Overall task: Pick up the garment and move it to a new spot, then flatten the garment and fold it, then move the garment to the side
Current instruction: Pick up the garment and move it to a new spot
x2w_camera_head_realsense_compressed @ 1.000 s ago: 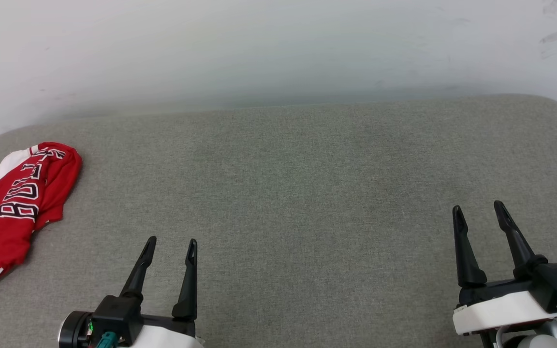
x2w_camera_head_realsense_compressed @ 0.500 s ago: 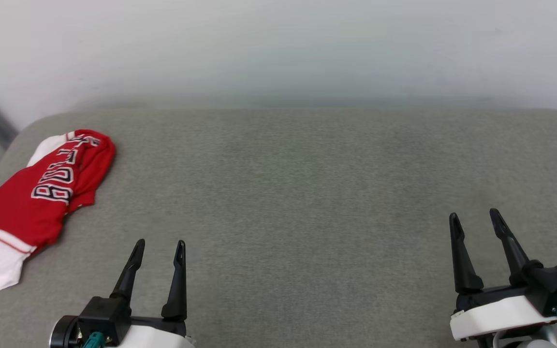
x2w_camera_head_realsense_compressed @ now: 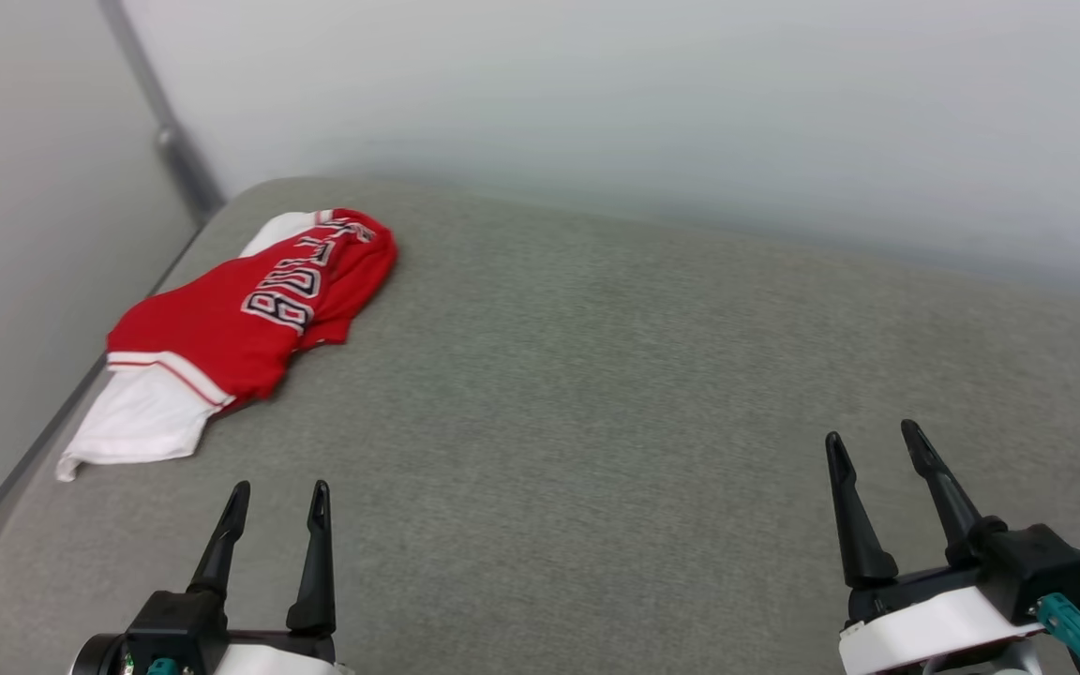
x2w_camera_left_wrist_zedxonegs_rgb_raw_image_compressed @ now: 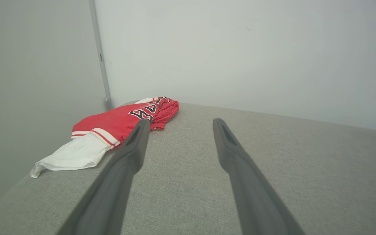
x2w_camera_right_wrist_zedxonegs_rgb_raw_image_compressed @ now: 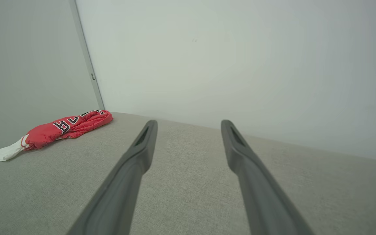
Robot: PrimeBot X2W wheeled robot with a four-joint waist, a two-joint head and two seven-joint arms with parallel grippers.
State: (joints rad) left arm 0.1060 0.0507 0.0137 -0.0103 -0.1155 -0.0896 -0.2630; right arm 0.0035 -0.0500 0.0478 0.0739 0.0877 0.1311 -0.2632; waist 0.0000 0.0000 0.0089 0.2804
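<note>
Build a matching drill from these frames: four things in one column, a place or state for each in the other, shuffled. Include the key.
Things
1. garment
2. left gripper
3. right gripper
4. padded surface

Places or states
A. lower right of the head view, jaws open, holding nothing
B. bunched up, red and white, at the far left corner
C. grey woven fabric, bears the garment
D. lower left of the head view, jaws open, the nearer one to the garment

Pairs: 1-B, 2-D, 3-A, 4-C
</note>
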